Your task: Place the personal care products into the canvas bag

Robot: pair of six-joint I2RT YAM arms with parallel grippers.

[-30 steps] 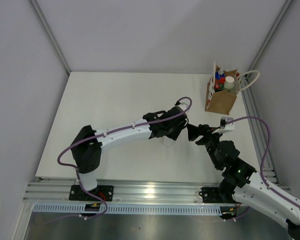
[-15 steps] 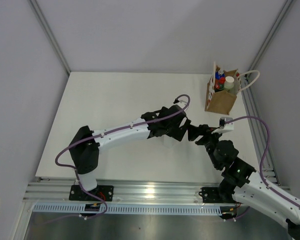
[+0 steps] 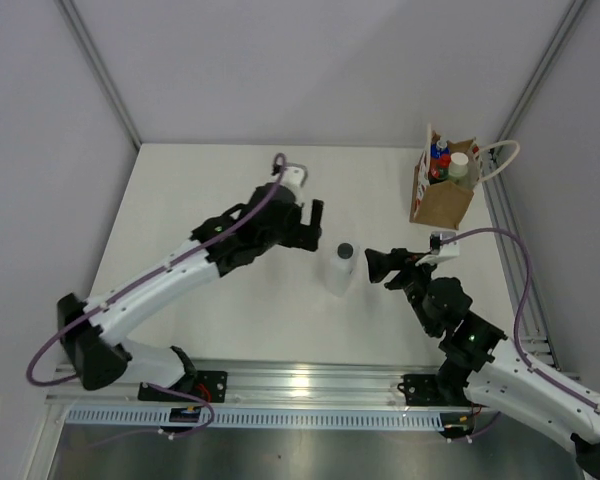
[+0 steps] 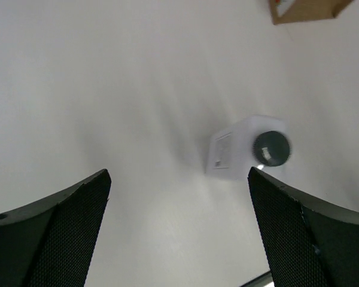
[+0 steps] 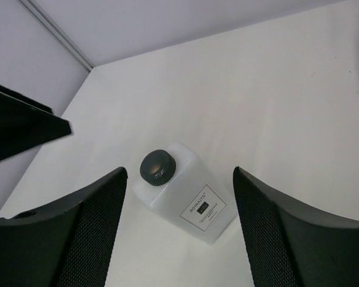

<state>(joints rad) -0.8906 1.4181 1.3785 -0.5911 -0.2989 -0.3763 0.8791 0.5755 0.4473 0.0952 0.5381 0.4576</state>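
The clear square bottle (image 3: 340, 272) with a black cap stands upright mid-table, free of both grippers. My left gripper (image 3: 315, 225) hangs open up and to the left of it; its wrist view looks down on the bottle (image 4: 242, 153). My right gripper (image 3: 373, 267) is open just right of the bottle, apart from it. In the right wrist view the bottle (image 5: 188, 194) sits ahead of the fingertips (image 5: 116, 176), untouched. The canvas bag (image 3: 442, 197) stands at the far right; inside it are an orange-red bottle with a blue cap (image 3: 438, 155) and an olive-green one with a whitish cap (image 3: 460, 165).
The bag's white cord handle (image 3: 507, 155) loops out toward the table's right edge. A corner of the bag (image 4: 305, 9) shows at the top of the left wrist view. A grey post (image 3: 100, 70) rises at the table's back left corner.
My left gripper opened, let go of the clear bottle and drew back up and to the left. The bottle now stands alone. My right gripper's jaws widened slightly.
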